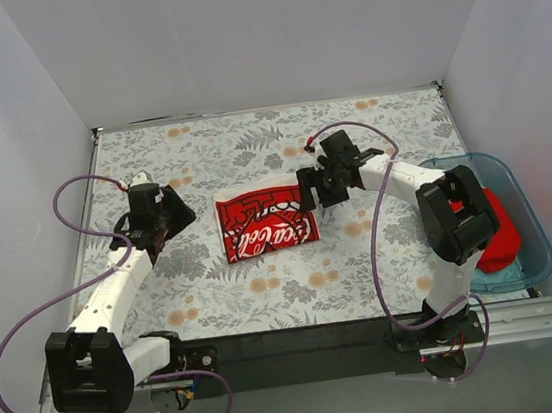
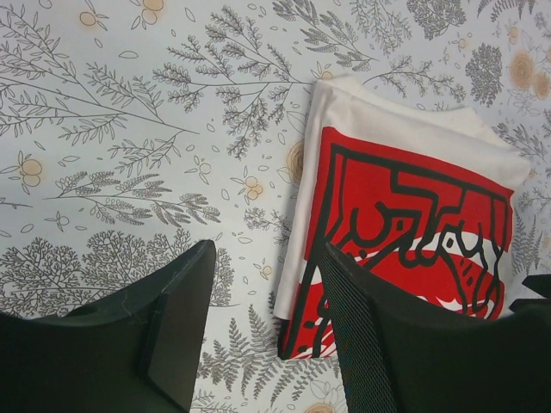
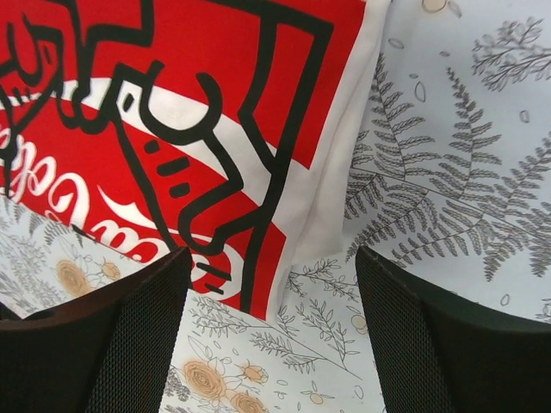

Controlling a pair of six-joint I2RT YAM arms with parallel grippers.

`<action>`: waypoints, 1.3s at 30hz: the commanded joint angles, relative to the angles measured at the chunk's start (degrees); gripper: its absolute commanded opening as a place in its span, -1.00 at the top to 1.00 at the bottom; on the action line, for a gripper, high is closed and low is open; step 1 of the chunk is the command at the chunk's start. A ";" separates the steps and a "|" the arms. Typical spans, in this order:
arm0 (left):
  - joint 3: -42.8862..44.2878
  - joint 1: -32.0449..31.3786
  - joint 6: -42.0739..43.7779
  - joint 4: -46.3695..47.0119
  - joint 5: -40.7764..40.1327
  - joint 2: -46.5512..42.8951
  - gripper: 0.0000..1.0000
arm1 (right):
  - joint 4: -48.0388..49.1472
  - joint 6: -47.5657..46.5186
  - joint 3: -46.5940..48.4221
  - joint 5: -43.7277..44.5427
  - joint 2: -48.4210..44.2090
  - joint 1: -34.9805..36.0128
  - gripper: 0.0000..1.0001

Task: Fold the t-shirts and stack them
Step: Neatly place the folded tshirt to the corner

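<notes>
The white t-shirt [image 1: 266,223] with the red-and-white print lies folded into a small rectangle on the floral table, print up. It also shows in the left wrist view [image 2: 405,206] and the right wrist view [image 3: 198,129]. My left gripper [image 1: 160,224] is open and empty, just left of the shirt's left edge [image 2: 263,292]. My right gripper [image 1: 314,190] is open and empty over the shirt's right edge [image 3: 271,297]. The plain red t-shirt [image 1: 497,230] lies bunched in the blue tub at the right, partly hidden by my right arm.
The translucent blue plastic tub [image 1: 528,226] stands on the table at its right edge. White walls close in the back and both sides. Purple cables loop beside each arm. The floral tablecloth [image 1: 267,298] is bare around the folded shirt.
</notes>
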 commanded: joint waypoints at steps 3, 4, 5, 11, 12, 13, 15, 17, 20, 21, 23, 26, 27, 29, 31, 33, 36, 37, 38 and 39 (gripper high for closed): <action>-0.06 -0.91 1.61 1.24 -2.97 -1.71 -0.03 | -2.71 -0.83 3.29 3.44 3.43 3.09 -0.66; -0.24 -0.91 1.61 1.42 -2.71 -1.44 -0.02 | -2.79 -0.75 3.39 3.79 4.48 3.79 -0.65; -0.24 -0.91 1.61 1.51 -2.36 -1.01 -0.02 | -3.06 -0.75 3.56 4.14 4.92 4.06 -0.64; -0.24 -0.91 1.44 1.69 -1.04 -1.09 -0.01 | -3.41 -0.92 5.14 6.60 7.65 6.08 -0.59; -0.16 -0.91 1.35 1.77 -0.95 -1.09 -0.01 | -3.93 -1.01 5.41 7.21 8.26 6.43 -0.59; -0.16 -0.91 1.35 1.77 -0.77 -1.00 -0.01 | -4.29 -1.01 6.02 7.57 8.44 6.52 -0.59; 0.02 -0.91 1.35 1.86 -0.69 -0.83 -0.01 | -5.08 -1.27 6.46 8.71 8.88 6.96 -0.57; -0.07 -0.91 1.26 1.86 -0.25 -0.74 -0.01 | -5.61 -1.62 7.34 9.33 9.06 7.32 -0.53; 0.02 -0.91 1.17 1.95 0.02 -0.74 -0.01 | -6.57 -1.89 8.39 9.24 10.11 8.02 -0.44; 0.02 -0.91 1.17 2.04 0.02 -0.56 -0.01 | -6.75 -1.98 8.66 9.16 10.63 8.19 -0.40; 0.02 -0.91 1.17 2.04 0.19 -0.56 0.00 | -7.01 -2.15 8.92 9.07 11.08 8.28 -0.24; -0.07 -0.91 1.17 2.04 0.37 -0.47 -0.01 | -7.10 -2.85 9.36 9.94 11.69 8.28 0.13; 0.02 -0.91 1.17 2.04 0.54 -0.47 0.00 | -7.36 -3.20 9.97 10.82 12.22 8.28 0.27; 0.02 -0.91 1.17 2.12 0.55 -0.30 0.00 | -8.33 -4.26 10.94 12.22 12.66 8.20 0.65; -0.07 -0.91 1.17 2.12 0.55 -0.30 0.00 | -9.03 -5.14 12.26 14.68 13.28 8.02 0.96; 0.02 -0.91 1.17 2.12 0.63 -0.12 0.00 | -9.82 -6.80 13.31 17.92 13.71 7.41 0.97; -0.07 -0.91 1.17 2.12 0.81 0.05 0.01 | -11.32 -9.00 15.42 21.36 13.89 4.43 0.97; -0.07 -0.91 1.17 2.12 1.07 0.14 0.00 | -11.58 -9.44 16.56 21.89 13.98 3.37 0.97; 0.02 -0.91 1.17 2.21 1.16 0.31 0.01 | -12.11 -9.88 17.27 22.59 13.81 2.32 0.97; 0.02 -0.91 1.17 2.21 1.16 0.32 0.00 | -12.89 -11.11 17.97 23.82 13.80 -0.04 0.97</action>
